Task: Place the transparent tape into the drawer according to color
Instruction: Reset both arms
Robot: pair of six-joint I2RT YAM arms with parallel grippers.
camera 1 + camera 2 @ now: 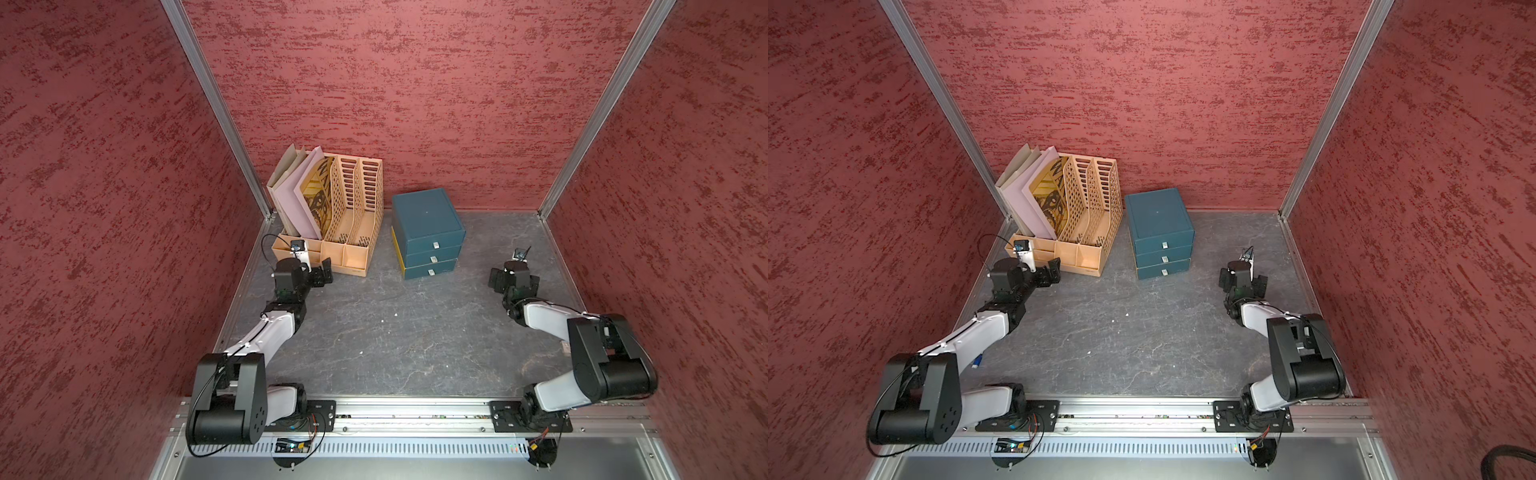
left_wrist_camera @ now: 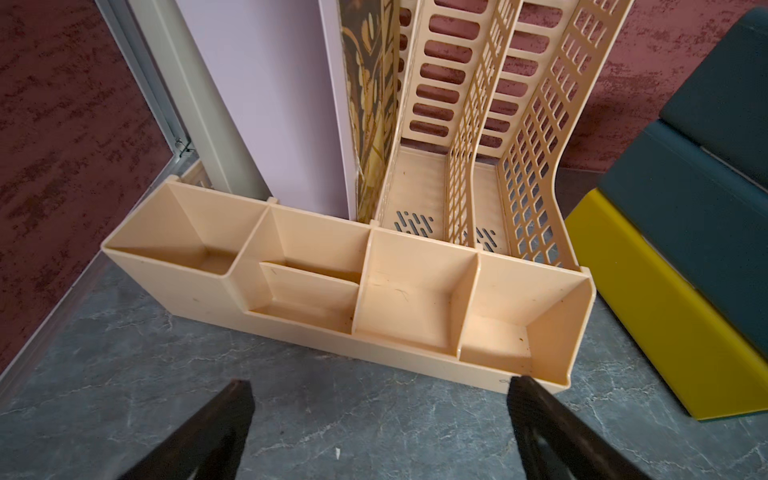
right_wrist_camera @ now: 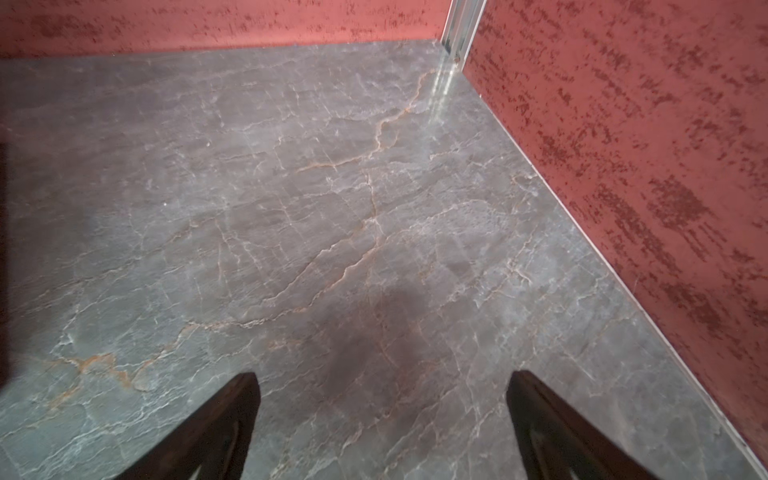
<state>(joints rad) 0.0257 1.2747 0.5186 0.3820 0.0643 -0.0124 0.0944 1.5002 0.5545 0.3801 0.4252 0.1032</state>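
The drawer [image 1: 428, 232] is a dark teal chest of three stacked drawers, each with a small silver pull, and all three are shut in both top views [image 1: 1160, 232]. It stands at the back of the table; its teal and yellow side shows in the left wrist view [image 2: 706, 187]. No transparent tape shows in any view. My left gripper [image 1: 326, 272] [image 2: 378, 386] hangs open and holds nothing, just in front of the tan organizer and left of the drawer. My right gripper [image 1: 514, 276] [image 3: 382, 382] is open over bare table, right of the drawer.
A tan slotted file organizer [image 1: 345, 216] [image 2: 374, 291] with folders and bare front trays stands at the back left, beside the drawer. Red walls close in three sides. A small blue and white object [image 1: 978, 361] lies under the left arm. The grey marbled table [image 1: 395, 332] spans the middle.
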